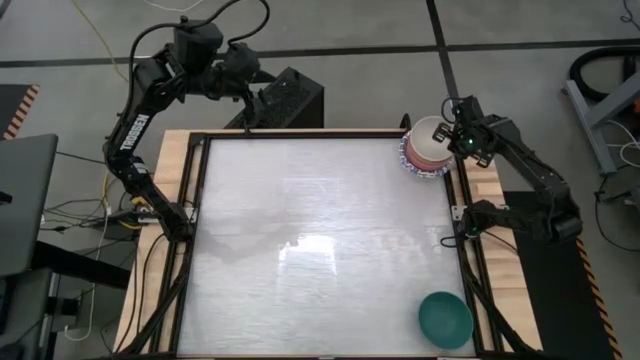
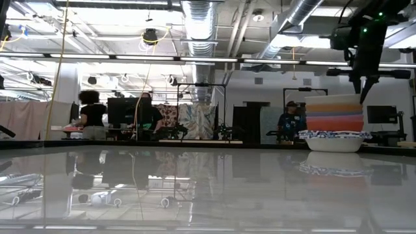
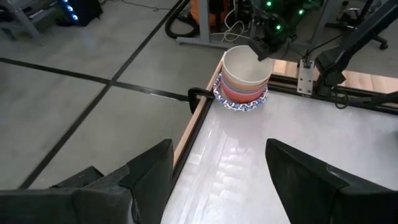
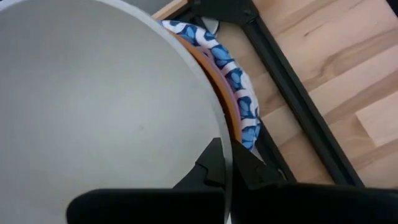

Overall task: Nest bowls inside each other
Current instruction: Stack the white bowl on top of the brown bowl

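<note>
A stack of nested bowls (image 1: 424, 152) stands at the table's far right corner, with a white bowl with a blue patterned rim (image 2: 335, 140) at the bottom. Red, orange, pink and blue bowls sit in it, and a cream bowl (image 2: 333, 101) is on top. My right gripper (image 1: 447, 128) is above the stack's right side, shut on the cream bowl. A teal bowl (image 1: 445, 319) rests on its base at the near right. My left gripper (image 3: 217, 174) hangs open and holds nothing above the far left edge. My right gripper pinches the cream bowl's rim (image 4: 225, 149) on the side toward the table's right edge, one finger inside the bowl and one outside. The fingers (image 2: 364, 88) come steeply from above. The bowl sits mouth up, nearly level, atop the stack; whether it rests fully I cannot tell.
A black frame rail (image 1: 462, 190) and a wooden border (image 4: 323, 68) run close beside the stack. The wide white tabletop (image 1: 320, 240) between the stack and the teal bowl is bare. People stand in the room beyond the far edge in the low view.
</note>
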Controlling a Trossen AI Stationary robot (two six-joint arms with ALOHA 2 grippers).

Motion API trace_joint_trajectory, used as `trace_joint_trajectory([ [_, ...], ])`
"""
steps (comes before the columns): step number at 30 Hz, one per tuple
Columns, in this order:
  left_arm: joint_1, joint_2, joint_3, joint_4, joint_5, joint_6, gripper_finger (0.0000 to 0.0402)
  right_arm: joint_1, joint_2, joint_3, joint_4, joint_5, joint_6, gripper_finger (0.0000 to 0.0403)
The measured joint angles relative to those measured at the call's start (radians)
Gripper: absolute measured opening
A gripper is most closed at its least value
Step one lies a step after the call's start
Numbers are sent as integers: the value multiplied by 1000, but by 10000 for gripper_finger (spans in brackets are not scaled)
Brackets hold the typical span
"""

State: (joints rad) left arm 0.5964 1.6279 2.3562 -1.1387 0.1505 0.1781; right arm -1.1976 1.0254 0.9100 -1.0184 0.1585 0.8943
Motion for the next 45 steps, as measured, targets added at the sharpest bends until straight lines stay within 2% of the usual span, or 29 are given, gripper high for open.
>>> trace_joint_trajectory([
  [11, 0, 0, 0, 3, 0, 5, 245, 0, 12, -29, 35, 7, 47, 19],
  [23, 0, 0, 0, 3, 0, 6, 245, 0, 14, -31, 43, 17, 32, 88],
  [35, 0, 0, 0, 3, -1, 13, 245, 0, -41, -31, 39, -30, -4, 184],
  [45, 0, 1, 0, 3, -1, 13, 245, 0, -88, -31, 37, -52, -10, 184],
])
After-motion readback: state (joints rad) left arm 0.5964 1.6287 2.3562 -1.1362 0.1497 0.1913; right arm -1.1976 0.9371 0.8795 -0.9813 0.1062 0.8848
